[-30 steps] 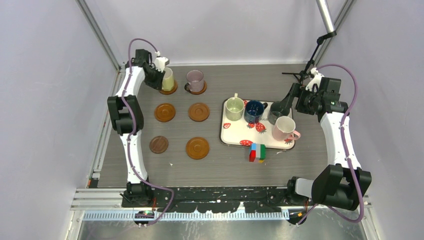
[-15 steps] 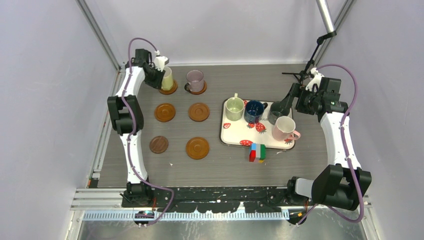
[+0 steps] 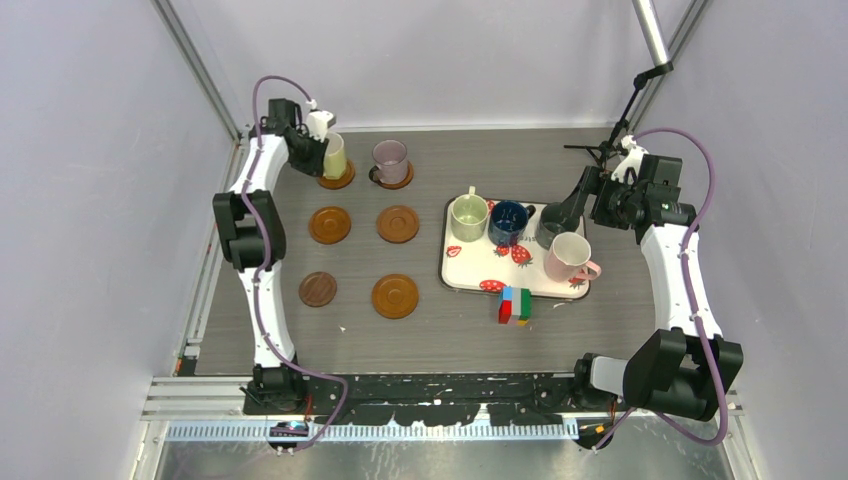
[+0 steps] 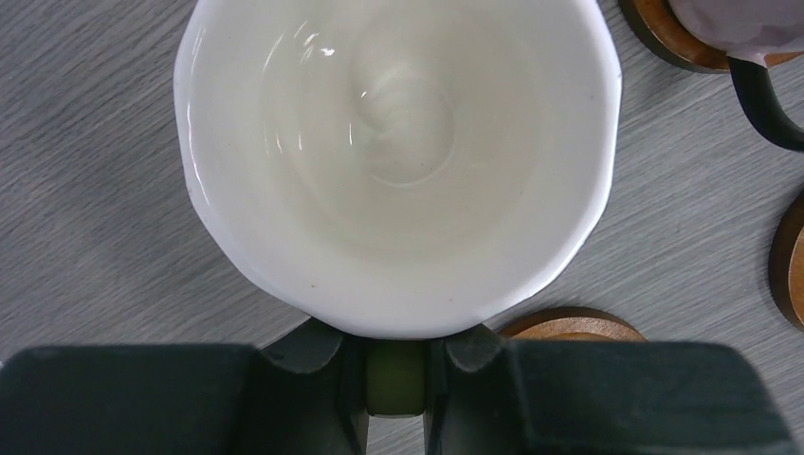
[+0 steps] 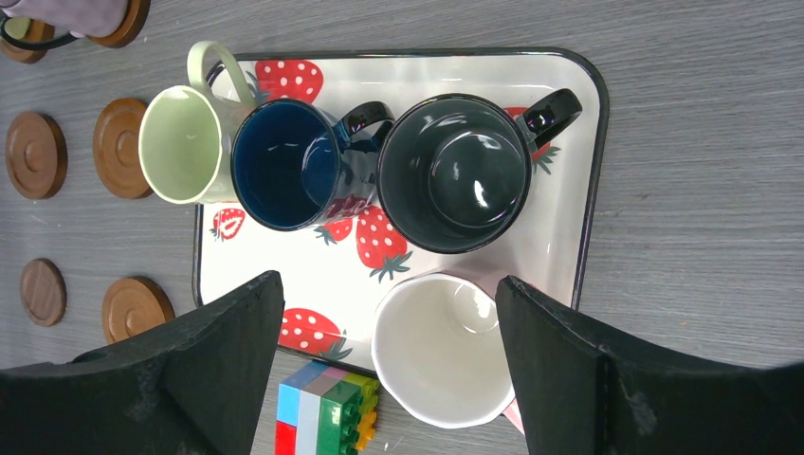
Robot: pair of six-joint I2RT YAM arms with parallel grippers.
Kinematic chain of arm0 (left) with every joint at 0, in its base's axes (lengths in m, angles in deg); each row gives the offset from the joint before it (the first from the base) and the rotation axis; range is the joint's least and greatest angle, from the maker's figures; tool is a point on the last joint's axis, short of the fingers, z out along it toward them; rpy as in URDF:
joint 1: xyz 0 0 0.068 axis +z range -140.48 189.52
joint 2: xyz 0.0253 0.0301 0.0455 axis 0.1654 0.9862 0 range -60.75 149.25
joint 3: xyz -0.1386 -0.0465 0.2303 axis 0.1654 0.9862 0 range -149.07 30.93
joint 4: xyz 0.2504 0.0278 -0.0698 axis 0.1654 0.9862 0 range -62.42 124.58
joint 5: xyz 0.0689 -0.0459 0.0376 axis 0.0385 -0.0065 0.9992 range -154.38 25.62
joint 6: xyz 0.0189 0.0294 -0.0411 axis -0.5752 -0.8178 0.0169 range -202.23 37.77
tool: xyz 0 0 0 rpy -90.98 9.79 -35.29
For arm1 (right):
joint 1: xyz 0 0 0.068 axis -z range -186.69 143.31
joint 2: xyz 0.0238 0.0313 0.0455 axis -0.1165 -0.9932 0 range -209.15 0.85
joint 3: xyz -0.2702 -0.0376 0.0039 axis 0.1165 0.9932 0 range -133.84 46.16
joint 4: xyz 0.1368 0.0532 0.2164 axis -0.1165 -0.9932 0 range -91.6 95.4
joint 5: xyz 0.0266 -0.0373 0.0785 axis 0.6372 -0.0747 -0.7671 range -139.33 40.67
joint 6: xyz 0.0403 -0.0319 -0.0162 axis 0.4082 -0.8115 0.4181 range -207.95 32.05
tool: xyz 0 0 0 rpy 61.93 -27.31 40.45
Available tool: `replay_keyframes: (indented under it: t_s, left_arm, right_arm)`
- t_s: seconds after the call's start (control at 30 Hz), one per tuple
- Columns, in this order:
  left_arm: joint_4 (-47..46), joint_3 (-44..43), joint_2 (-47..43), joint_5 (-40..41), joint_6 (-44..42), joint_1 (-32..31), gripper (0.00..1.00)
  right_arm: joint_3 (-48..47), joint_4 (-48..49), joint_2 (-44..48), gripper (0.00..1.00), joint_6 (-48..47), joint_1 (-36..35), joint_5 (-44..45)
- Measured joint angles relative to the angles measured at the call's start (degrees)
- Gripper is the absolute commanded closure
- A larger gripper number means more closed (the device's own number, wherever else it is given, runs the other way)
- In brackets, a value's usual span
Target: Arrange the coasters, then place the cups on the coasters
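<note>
The pale yellow cup (image 3: 336, 157) stands on the back-left coaster (image 3: 337, 180). My left gripper (image 3: 318, 150) is shut on its handle (image 4: 395, 379), and the cup's white inside (image 4: 398, 152) fills the left wrist view. A mauve cup (image 3: 390, 158) sits on the neighbouring coaster (image 3: 392, 180). Several empty coasters lie in front, among them a darker one (image 3: 318, 289). Light green (image 5: 185, 142), dark blue (image 5: 284, 166), grey (image 5: 455, 171) and pink (image 5: 446, 351) cups stand on the tray (image 5: 322, 275). My right gripper (image 5: 387, 289) hangs open above the pink cup.
The white strawberry-print tray (image 3: 480, 275) lies right of centre. A multicoloured block toy (image 3: 515, 305) rests against its front edge. A black stand (image 3: 610, 145) rises at the back right. Frame posts border the table at both back corners.
The left arm's elbow has shifted very slightly to the left. The yellow cup stays on its coaster, and the right arm has not moved.
</note>
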Motion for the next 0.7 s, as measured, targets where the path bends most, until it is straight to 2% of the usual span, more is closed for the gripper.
replay_keyframes:
  t_s: [0.27, 0.37, 0.47, 0.7]
  left_arm:
    - [-2.75, 2.71, -1.07, -0.83, 0.04, 0.11, 0.80]
    - [-3.93, 3.21, -1.07, -1.36, 0.20, 0.11, 0.74]
    - [-3.98, 3.45, -1.07, -1.49, 0.20, 0.11, 0.60]
    - [-3.04, 4.46, -1.07, -1.44, 0.20, 0.11, 0.43]
  right_arm:
    - [0.07, 0.00, 0.00, 0.14, -0.17, 0.00, 0.02]
    - [0.20, 0.00, 0.00, 0.14, -0.20, 0.00, 0.00]
    - [0.33, 0.00, 0.00, 0.13, -0.20, 0.00, 0.00]
    - [0.37, 0.00, 0.00, 0.14, -0.20, 0.00, 0.00]
